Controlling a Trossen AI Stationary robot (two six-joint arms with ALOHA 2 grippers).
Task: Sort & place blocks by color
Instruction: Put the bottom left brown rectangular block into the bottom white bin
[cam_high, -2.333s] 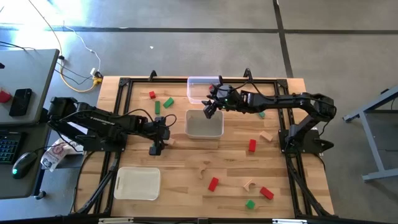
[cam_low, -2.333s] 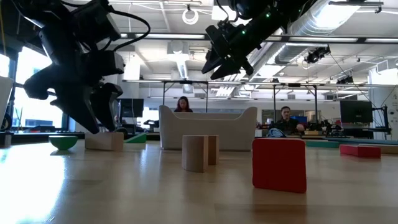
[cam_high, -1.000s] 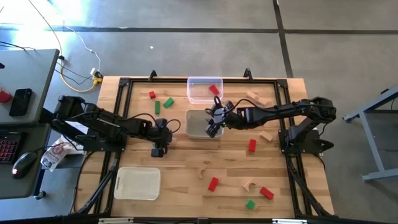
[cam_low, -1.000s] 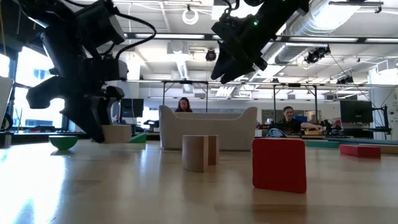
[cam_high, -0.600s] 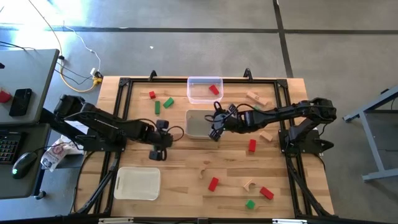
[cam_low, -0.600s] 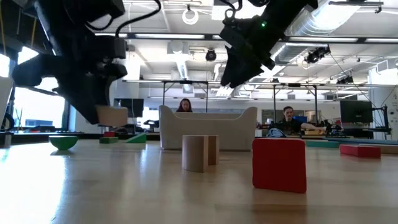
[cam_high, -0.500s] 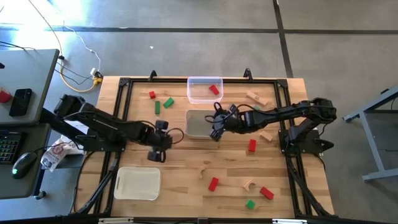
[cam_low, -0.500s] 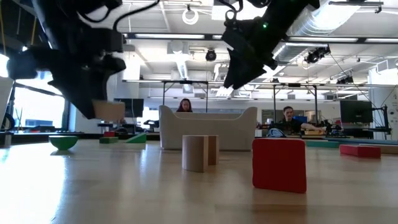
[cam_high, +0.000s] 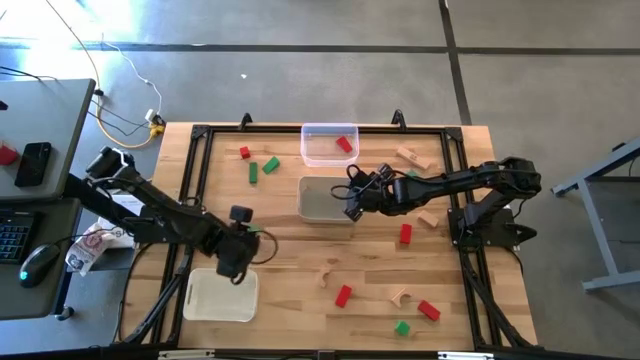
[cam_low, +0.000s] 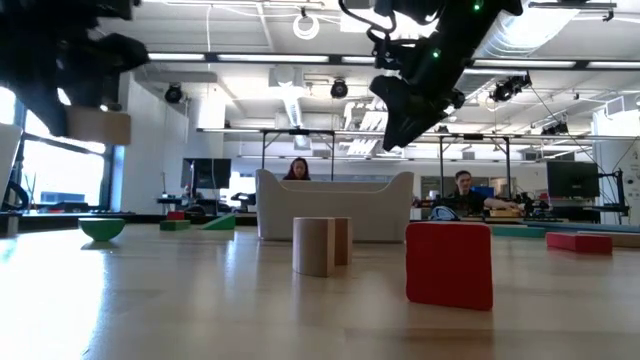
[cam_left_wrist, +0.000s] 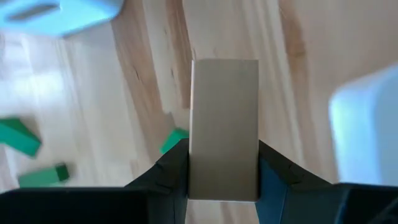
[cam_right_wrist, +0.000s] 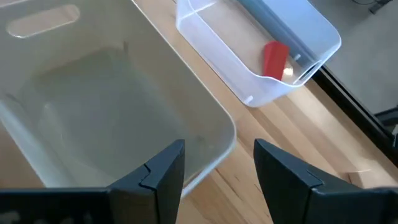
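Wood block (cam_left_wrist: 224, 129), plain and light, sits clamped between my left gripper (cam_left_wrist: 222, 168) fingers; the jaws are narrow on its two long sides and it sticks out well past the fingertips. From above I see that left gripper (cam_high: 236, 255) hanging over the upper edge of the white tray (cam_high: 222, 297), with the block off the table. Beyond the held block, on the bare wood, I can make out green blocks (cam_left_wrist: 36, 176), blurred.

My right gripper (cam_right_wrist: 217, 163) has its jaws standing part open with nothing between them. Directly under and ahead of those jaws is the rim of the beige tray (cam_right_wrist: 205, 118), and I see nothing lying inside it. Farther ahead of the jaws, beyond that tray, is the clear tray (cam_right_wrist: 311, 37) with one red block (cam_right_wrist: 274, 60) inside. From above, the right gripper (cam_high: 352, 200) hovers over that beige tray's right edge (cam_high: 310, 212).

Other blocks lie well away from both sets of jaws: red blocks (cam_high: 343, 295), a green one (cam_high: 402, 327) and wood pieces (cam_high: 401, 297) on the near right of the table, and two green blocks (cam_high: 270, 165) with a small red one (cam_high: 245, 153) left of the clear tray.
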